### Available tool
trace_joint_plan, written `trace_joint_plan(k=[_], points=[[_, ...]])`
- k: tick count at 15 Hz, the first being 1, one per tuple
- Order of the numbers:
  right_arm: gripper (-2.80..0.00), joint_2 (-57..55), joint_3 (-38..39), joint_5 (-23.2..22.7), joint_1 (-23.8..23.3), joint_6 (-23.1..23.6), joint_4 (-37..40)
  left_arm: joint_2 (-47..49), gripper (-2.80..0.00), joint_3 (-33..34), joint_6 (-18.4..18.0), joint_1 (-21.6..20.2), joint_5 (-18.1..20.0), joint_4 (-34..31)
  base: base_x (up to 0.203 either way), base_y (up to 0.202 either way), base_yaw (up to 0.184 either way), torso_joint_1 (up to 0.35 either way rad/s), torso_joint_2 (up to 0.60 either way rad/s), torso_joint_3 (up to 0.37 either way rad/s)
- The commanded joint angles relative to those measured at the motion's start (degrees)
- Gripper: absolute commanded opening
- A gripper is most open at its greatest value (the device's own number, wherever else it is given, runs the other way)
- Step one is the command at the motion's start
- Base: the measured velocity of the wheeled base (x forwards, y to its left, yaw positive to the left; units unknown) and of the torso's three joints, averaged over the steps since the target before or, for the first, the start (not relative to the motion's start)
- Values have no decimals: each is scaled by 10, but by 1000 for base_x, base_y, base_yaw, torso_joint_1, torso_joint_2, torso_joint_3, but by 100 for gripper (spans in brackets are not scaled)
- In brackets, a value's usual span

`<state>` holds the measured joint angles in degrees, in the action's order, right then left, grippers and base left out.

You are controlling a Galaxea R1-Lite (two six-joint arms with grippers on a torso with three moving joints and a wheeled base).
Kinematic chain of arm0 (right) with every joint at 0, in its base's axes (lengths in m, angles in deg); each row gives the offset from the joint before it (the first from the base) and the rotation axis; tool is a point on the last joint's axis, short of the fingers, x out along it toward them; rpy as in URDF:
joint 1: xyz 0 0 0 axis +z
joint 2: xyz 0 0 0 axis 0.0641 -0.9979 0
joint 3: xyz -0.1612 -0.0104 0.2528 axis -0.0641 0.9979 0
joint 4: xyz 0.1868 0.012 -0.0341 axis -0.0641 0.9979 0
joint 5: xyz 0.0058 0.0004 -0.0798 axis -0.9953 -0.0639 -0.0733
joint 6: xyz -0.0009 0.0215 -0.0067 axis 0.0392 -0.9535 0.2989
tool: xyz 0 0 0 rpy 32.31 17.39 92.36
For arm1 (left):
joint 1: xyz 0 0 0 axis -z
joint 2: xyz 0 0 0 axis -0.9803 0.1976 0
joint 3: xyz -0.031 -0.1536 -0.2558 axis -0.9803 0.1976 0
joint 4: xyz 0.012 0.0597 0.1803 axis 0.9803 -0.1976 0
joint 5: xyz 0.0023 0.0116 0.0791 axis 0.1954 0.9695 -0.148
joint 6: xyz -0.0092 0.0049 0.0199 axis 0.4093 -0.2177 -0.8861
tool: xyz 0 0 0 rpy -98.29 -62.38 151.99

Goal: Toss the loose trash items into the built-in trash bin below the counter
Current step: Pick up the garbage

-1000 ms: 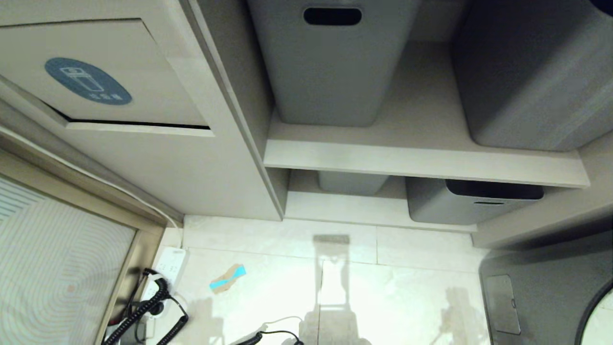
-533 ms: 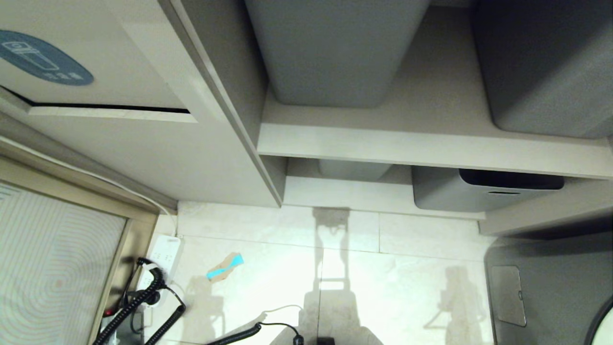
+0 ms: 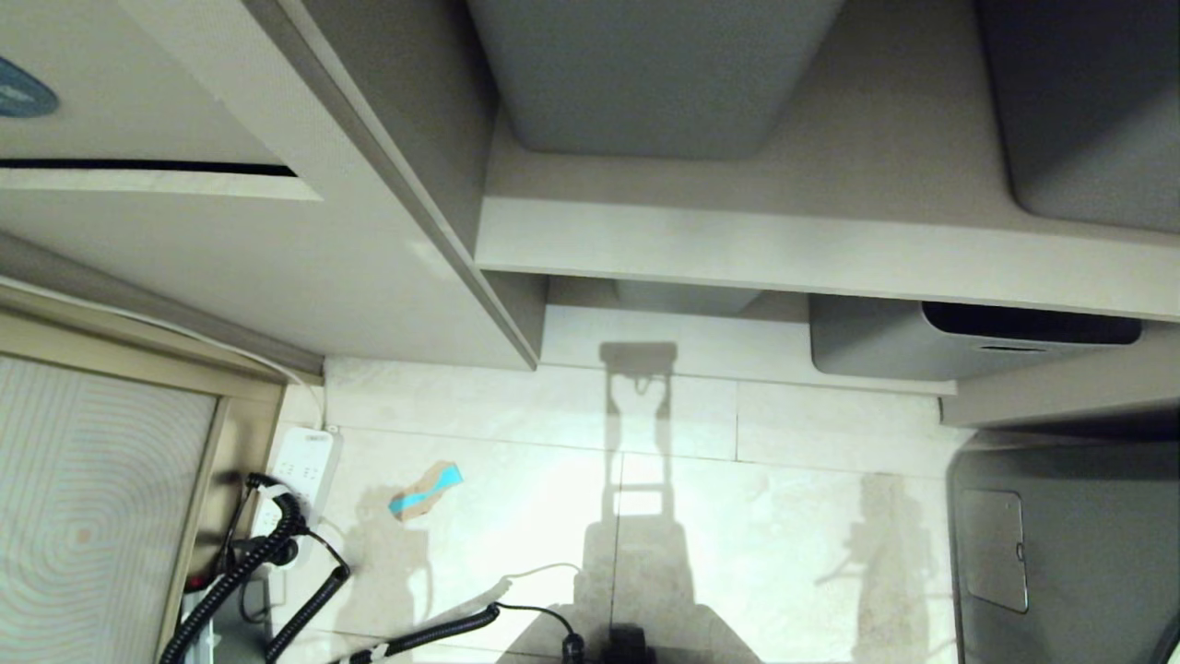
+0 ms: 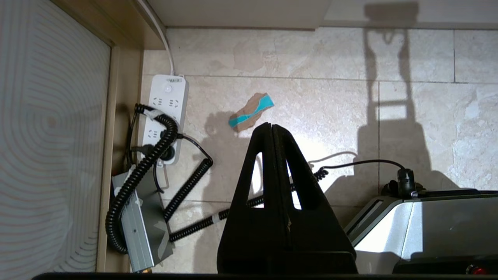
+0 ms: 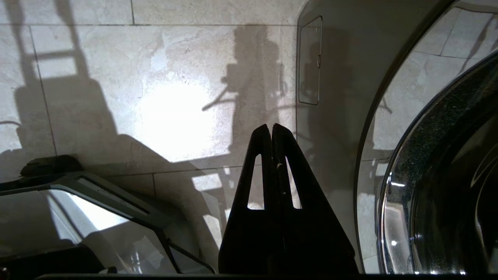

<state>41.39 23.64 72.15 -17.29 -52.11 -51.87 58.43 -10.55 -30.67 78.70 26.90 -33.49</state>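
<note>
Fingers pressed together and empty, the left gripper (image 4: 272,126) hangs above a teal-striped cardboard scrap (image 4: 251,112) on the floor tiles (image 3: 516,516). Its position suggests a pickup is coming. The right gripper (image 5: 271,127), likewise closed, waits idle; the built-in trash bin (image 3: 138,175) sits up left.

Bright glare on the pale marble-look tiled floor (image 3: 516,433); hard robot shadows cross it, the grey shelf recess (image 3: 830,138) dim.

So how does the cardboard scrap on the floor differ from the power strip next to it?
The cardboard scrap is small, ragged and brown with a teal stripe; the power strip is longer, white and rectangular. The scrap lies loose; the strip has plugs and cords in it. Both lie flat on the floor tiles.
</note>
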Motion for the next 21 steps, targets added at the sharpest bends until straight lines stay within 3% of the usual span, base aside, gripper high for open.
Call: trace_joint_plan(k=[1, 18, 21], points=[[-280, 1, 0, 0, 0, 0, 0, 0, -280, 0, 0, 0, 0, 0, 0, 0, 0, 2, -6, -189], [-280, 0, 0, 0, 0, 0, 0, 0, -280, 1, -17, 0, 5, 1, 0, 0, 0, 2, 3, -198], [-280, 0, 0, 0, 0, 0, 0, 0, -280, 1, 7, 0, 2, 1, 0, 0, 0, 1, 5, -95]])
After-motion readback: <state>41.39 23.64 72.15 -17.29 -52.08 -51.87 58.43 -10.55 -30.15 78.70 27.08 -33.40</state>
